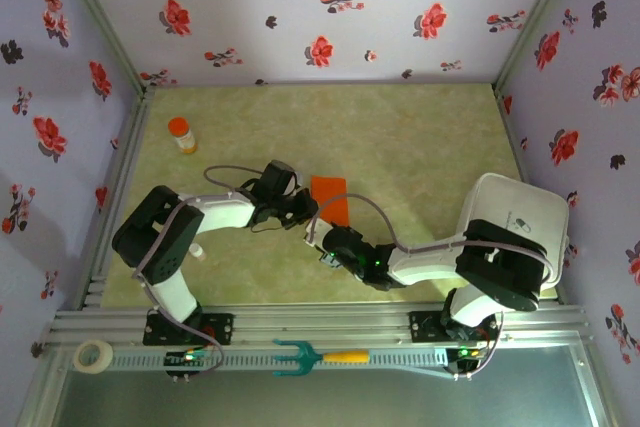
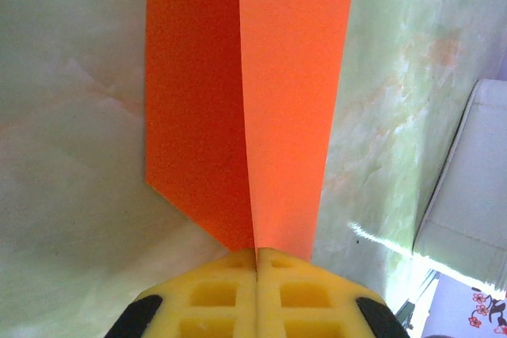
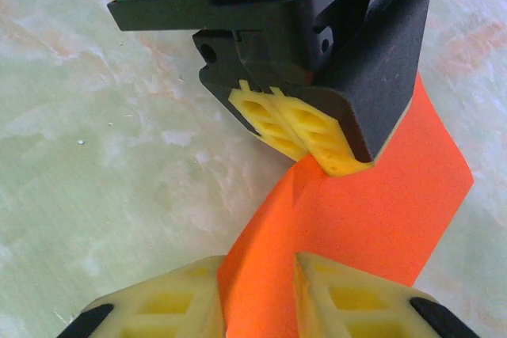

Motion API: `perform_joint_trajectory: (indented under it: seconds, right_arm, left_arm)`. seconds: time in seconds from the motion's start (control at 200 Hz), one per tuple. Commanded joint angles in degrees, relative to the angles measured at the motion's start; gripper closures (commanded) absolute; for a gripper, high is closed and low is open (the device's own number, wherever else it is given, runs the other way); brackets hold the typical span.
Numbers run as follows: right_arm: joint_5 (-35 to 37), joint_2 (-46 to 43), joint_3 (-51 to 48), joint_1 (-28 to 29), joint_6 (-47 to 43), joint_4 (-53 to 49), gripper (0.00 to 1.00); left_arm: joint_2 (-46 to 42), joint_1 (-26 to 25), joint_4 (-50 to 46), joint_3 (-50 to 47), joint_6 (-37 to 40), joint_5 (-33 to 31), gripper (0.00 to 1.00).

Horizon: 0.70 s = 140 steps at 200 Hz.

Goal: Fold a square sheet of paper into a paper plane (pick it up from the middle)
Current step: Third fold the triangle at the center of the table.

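The square sheet of paper is orange-red and creased down its middle, and it is lifted off the green table. My left gripper is shut on one end of the crease, its yellow pads pressed together on the paper in the left wrist view. My right gripper is closing on the near end of the same sheet. Its pads stand a finger-width apart, and a raised fold of paper lies between them, not yet gripped. The left gripper shows just beyond it.
An orange-capped bottle stands at the table's far left. A white box sits at the right edge above the right arm. A tape roll and a teal fork tool with an orange handle lie on the front rail.
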Motion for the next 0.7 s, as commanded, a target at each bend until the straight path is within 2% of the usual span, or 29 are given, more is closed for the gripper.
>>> perform_joint_trajectory:
  seconds: [0.0, 0.225, 0.405, 0.48, 0.585, 0.66, 0.695]
  right_arm:
    - [1.1, -1.1, 0.0, 0.4, 1.3, 0.9, 0.75]
    - [1.0, -1.7, -0.5, 0.4, 2.2, 1.2, 0.84]
    - [0.8, -1.9, -0.6, 0.4, 3.0, 0.6, 0.95]
    - [1.2, -2.0, -0.8, 0.3, 3.5, 0.5, 0.98]
    - [1.7, -2.2, -0.8, 0.3, 4.7, 0.0, 1.0]
    - [0.0, -2.9, -0.6, -0.3, 6.0, -0.8, 1.0]
    - [-1.5, -3.4, -0.5, -0.9, 7.2, -1.5, 1.0]
  left_arm:
    - [-1.4, 0.4, 0.0, -0.7, -0.6, 0.8, 0.97]
    - [-1.5, 0.4, -0.1, -0.7, -0.7, 0.6, 0.97]
    - [-1.6, 0.4, -0.1, -0.6, -0.8, 0.5, 0.94]
    - [-1.8, 0.4, -0.6, -0.5, -0.7, 0.2, 0.87]
    - [-3.0, 0.3, -2.3, -0.1, 0.0, -0.9, 0.84]
    - [-3.9, 0.5, -4.7, 0.6, 0.8, -2.1, 0.74]
    - [-4.5, 0.6, -6.2, 0.9, 1.4, -3.2, 0.72]
